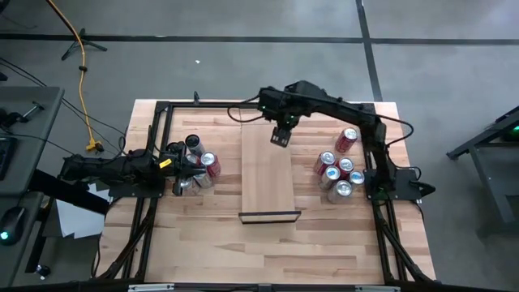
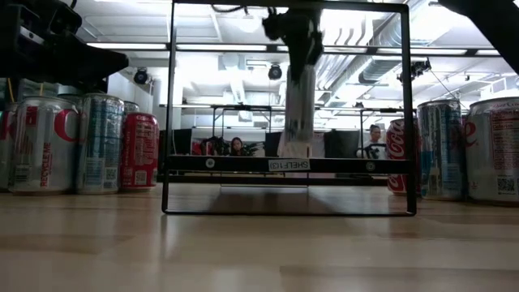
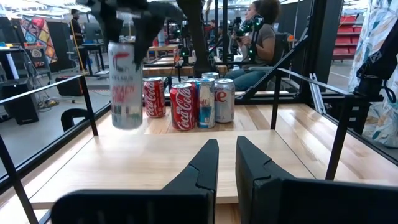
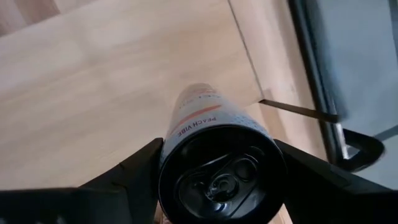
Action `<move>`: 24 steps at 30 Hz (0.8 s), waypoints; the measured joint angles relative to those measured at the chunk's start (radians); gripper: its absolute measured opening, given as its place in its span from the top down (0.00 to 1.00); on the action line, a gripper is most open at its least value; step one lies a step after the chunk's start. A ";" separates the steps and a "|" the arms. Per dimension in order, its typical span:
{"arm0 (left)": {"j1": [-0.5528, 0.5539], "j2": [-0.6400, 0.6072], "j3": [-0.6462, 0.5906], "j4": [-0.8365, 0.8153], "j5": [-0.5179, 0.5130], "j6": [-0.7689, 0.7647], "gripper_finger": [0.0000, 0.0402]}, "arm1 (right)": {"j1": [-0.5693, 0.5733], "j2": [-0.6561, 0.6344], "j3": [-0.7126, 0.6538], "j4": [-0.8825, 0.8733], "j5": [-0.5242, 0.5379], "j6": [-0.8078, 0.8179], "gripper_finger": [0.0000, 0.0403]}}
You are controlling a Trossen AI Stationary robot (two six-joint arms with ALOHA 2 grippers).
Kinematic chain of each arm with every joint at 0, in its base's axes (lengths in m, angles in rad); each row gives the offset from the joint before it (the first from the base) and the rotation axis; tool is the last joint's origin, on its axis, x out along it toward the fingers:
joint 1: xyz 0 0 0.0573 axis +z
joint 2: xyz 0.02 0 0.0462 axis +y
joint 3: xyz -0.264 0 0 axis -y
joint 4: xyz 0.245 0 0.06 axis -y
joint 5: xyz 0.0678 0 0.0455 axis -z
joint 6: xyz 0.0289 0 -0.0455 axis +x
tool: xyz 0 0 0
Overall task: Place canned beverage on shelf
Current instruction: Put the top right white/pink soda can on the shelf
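A yellow cable [image 1: 82,57] trails over the grey floor [image 1: 243,20]; beyond the bench [image 1: 211,235], a seated person [image 3: 264,37] is seen side-on.

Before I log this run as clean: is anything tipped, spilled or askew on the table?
Nothing stands out. Both clusters of cans stand upright on the butcher-block table, no spill shows, and the pale wooden shelf lies straight. The right gripper holds a slim silver can upright above it.

Two dark, jointed arms with black cabling; the left arm [image 1: 122,169] carries a small yellow marking.
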 joint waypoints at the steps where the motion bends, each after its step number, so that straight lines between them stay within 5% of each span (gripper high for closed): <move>1: 0.000 0.000 0.000 0.000 0.000 0.000 0.99 | 0.001 -0.012 0.000 -0.001 0.000 0.001 0.37; 7: 0.000 0.000 0.000 0.000 0.000 0.000 0.99 | 0.005 -0.111 -0.047 0.010 0.002 0.003 0.37; 12: 0.000 0.000 0.000 0.000 0.000 0.000 0.99 | 0.006 -0.266 -0.337 0.039 0.025 0.032 0.37; 18: 0.000 0.000 0.000 0.000 0.000 0.000 0.99 | 0.007 -0.508 -0.645 0.268 -0.061 0.141 0.37; 24: 0.000 0.000 0.000 0.000 0.000 0.000 0.99 | 0.006 -0.502 -0.647 0.321 -0.070 0.187 0.36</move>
